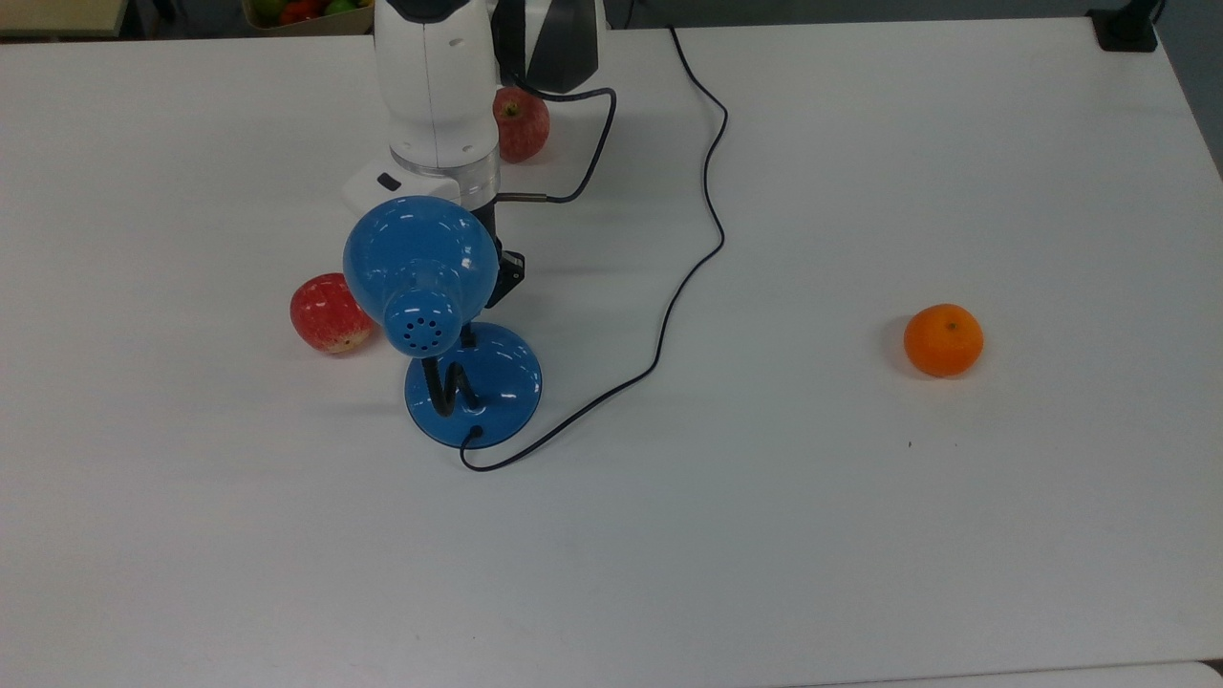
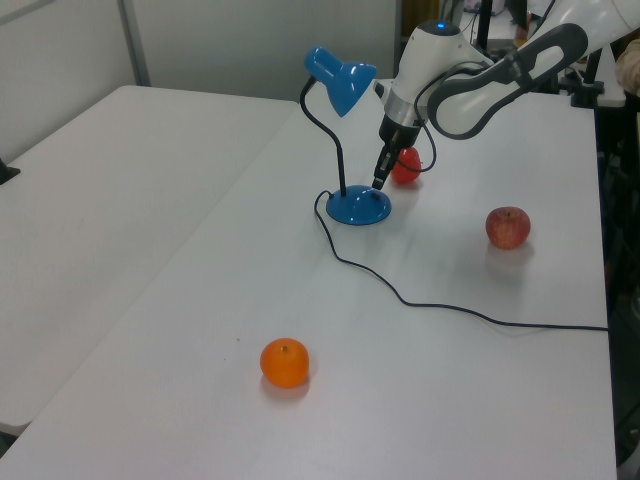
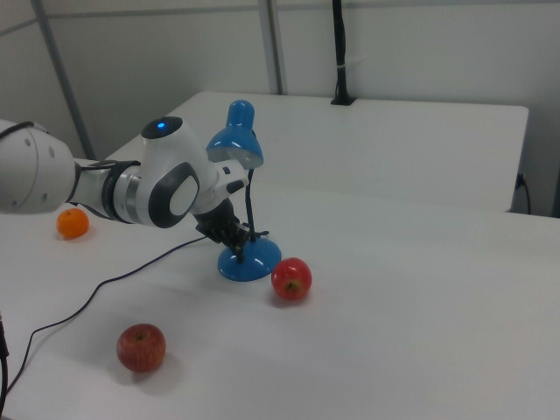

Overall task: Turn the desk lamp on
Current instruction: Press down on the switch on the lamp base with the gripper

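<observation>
The desk lamp stands on the white table, with its blue dome shade hanging over its round blue base. A black bendy neck joins the two. In the left view the shade sits high above the base. My gripper points down with its fingers together, its tip right at the top of the base next to a small black switch. The shade hides most of the gripper in the top view. From the right view the gripper sits just above the base.
A red apple lies close to the lamp on the top view's left, and a second apple lies behind my arm. An orange sits far to the top view's right. The lamp's black cord snakes across the table.
</observation>
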Robot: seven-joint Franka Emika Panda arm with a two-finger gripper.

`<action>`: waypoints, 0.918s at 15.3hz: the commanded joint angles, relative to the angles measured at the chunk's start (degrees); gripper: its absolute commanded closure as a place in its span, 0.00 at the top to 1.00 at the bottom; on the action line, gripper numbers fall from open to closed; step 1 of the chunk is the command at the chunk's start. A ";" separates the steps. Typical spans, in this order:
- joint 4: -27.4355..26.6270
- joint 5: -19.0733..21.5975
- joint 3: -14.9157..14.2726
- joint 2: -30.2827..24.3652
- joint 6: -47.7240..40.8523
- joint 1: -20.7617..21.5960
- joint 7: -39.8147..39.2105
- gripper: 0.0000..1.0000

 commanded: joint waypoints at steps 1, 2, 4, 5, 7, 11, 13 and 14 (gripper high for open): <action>0.65 -0.35 -0.43 1.29 1.86 0.33 -1.02 0.00; 0.65 -0.44 -0.43 1.46 1.86 0.33 -1.02 0.00; 1.44 -0.88 -0.43 2.07 1.86 0.33 -1.02 0.00; 1.70 -0.88 -0.43 2.43 1.86 0.33 -1.02 0.00; 2.14 -1.14 -0.43 2.61 1.86 0.33 -1.02 0.00; 2.32 -2.02 -0.43 3.48 1.86 0.42 -1.02 0.00; 2.32 -2.90 -0.43 3.66 1.86 0.42 -1.02 0.00; 2.32 -2.90 -0.43 3.66 1.86 0.42 -1.02 0.00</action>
